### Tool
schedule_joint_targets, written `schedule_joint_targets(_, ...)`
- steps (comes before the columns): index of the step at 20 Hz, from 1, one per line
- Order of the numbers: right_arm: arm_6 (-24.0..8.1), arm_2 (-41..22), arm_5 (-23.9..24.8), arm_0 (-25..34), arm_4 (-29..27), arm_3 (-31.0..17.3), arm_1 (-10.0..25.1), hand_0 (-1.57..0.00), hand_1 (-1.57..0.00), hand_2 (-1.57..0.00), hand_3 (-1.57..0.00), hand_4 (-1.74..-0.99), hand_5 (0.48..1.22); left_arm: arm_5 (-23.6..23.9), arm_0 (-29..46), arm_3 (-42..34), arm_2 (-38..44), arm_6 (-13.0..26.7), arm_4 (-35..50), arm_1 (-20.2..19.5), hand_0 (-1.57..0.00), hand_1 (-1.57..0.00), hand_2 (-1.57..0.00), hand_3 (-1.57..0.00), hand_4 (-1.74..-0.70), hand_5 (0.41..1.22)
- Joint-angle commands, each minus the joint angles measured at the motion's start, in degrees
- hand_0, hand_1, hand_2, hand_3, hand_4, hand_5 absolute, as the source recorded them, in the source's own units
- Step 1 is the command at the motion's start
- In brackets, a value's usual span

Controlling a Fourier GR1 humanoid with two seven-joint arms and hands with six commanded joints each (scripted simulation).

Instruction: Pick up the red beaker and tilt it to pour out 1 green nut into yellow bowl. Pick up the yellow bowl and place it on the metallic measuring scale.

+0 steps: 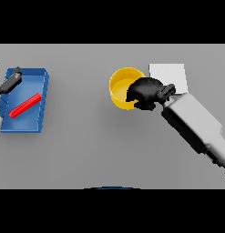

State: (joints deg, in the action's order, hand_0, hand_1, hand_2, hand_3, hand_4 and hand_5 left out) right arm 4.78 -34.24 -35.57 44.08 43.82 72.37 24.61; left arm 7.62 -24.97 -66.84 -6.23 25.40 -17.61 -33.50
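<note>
Table layout right now

Tray (43, 79) sits far left with a stick (25, 105) in it; bowl (123, 86) mid-right, scale (171, 75) just right of it.

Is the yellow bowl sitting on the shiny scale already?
No, the yellow bowl is held up above the grey table beside the pale scale, with the right hand at its rim.

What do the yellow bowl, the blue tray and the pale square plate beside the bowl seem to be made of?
The yellow bowl looks like plastic: one even bright colour, with no glints. The blue tray also looks like matte plastic, flat blue with plain walls. The pale square plate is presumably the scale; it looks light grey and dull, possibly brushed metal, but no shine confirms this.
</note>
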Motion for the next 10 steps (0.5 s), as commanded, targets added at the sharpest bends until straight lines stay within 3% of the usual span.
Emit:
schedule_joint_targets(1, 0.3, 0.6, 0.5, 0.3, -0.1, -0.7, 0.2, -1.57, -1.57, -1.43, -1.33, -1.74, 1.22, 0.0, 0.2, 0.1, 0.1, -0.3, 0.2, 0.1, 0.0, 0.0, 0.0, 0.0, -0.74, 0.697)
schedule_joint_targets(2, 0.6, 1.2, 0.9, 1.2, -0.1, -1.8, 0.2, -1.57, -1.57, -1.44, -1.38, -1.74, 1.22, -0.1, 0.4, -0.4, -0.1, -0.2, 0.2, 0.1, 0.0, 0.0, 0.0, 0.0, -0.75, 0.697)
schedule_joint_targets(4, -0.2, 2.6, 1.3, 1.5, -0.3, -2.9, 1.0, -1.57, -1.57, -1.47, -1.31, -1.74, 1.22, -0.3, -0.4, 0.6, 0.0, 0.2, 0.0, 0.0, 0.0, 0.0, 0.0, 0.0, -0.74, 0.702)
schedule_joint_targets(7, 2.2, 4.8, 3.6, 2.9, -0.1, -5.9, 3.4, -1.57, -1.57, -1.5, -1.24, -1.741, 1.221, -0.4, 0.5, -0.6, 0.1, 0.4, 0.1, -0.5, 0.0, 0.0, 0.0, 0.0, -0.74, 0.71)
schedule_joint_targets(10, 1.8, 6.8, 6.7, 3.3, 0.8, -9.6, 4.8, -1.57, -1.57, -1.54, -1.21, -1.741, 1.221, -0.5, 0.4, -1.3, -0.1, 1.3, 0.0, -0.3, 0.0, 0.0, 0.0, 0.0, -0.74, 0.708)
